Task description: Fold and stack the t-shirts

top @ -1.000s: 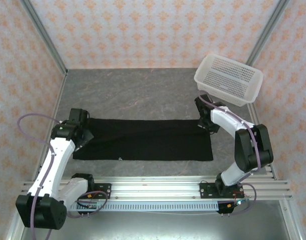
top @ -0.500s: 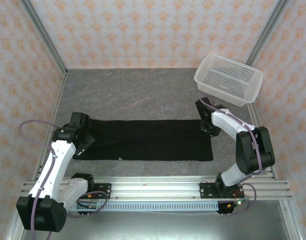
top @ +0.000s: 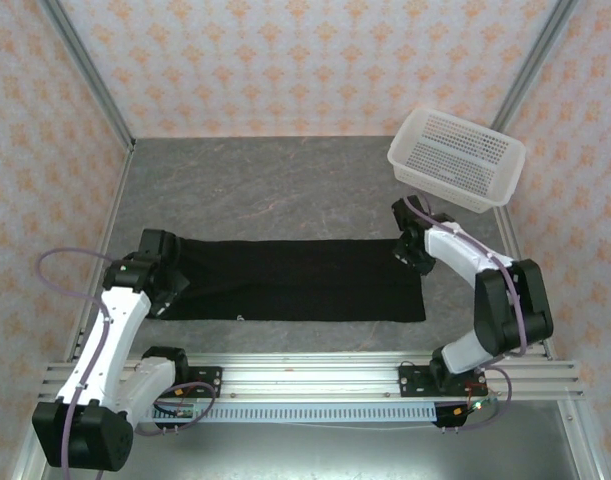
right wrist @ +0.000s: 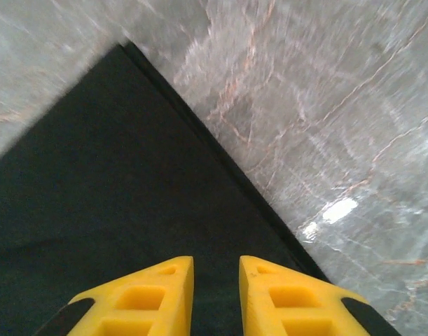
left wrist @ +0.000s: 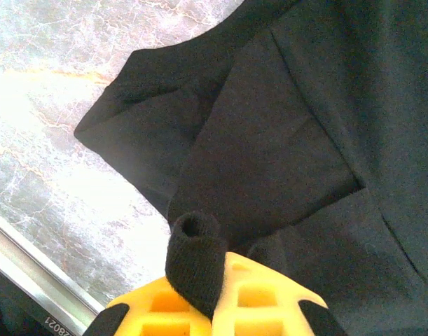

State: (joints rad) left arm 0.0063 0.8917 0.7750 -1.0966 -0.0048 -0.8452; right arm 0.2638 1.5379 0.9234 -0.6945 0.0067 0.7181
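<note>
Black shirt [top: 290, 280] lies flat on the grey marble bench [top: 275, 190], plain side up, folded into a long strip. It sits nearer the arm bases than the white basket [top: 455, 160] and stretches away from it toward the left; shirt and basket are apart.

Left claw [top: 163, 280] is at the shirt end farthest from the basket. In the left wrist view the claw [left wrist: 214, 280] is clenched on a pinch of black cloth: a small rolled hump of shirt [left wrist: 305, 140] rises between the yellow fingers [left wrist: 270, 294]. A sleeve flap is folded over near it, and a shirt corner lies on bare bench [left wrist: 52, 70].

Right claw [top: 413, 255] is at the shirt end nearest the basket, just below it in the top view. In the right wrist view the claw [right wrist: 216, 269] is released: the yellow fingers [right wrist: 157, 294] stand slightly parted with a narrow gap and nothing between them, over the shirt [right wrist: 94, 182] near its straight edge and corner. Bare bench [right wrist: 326, 105] lies beyond that edge. This view is a bit blurred.
</note>
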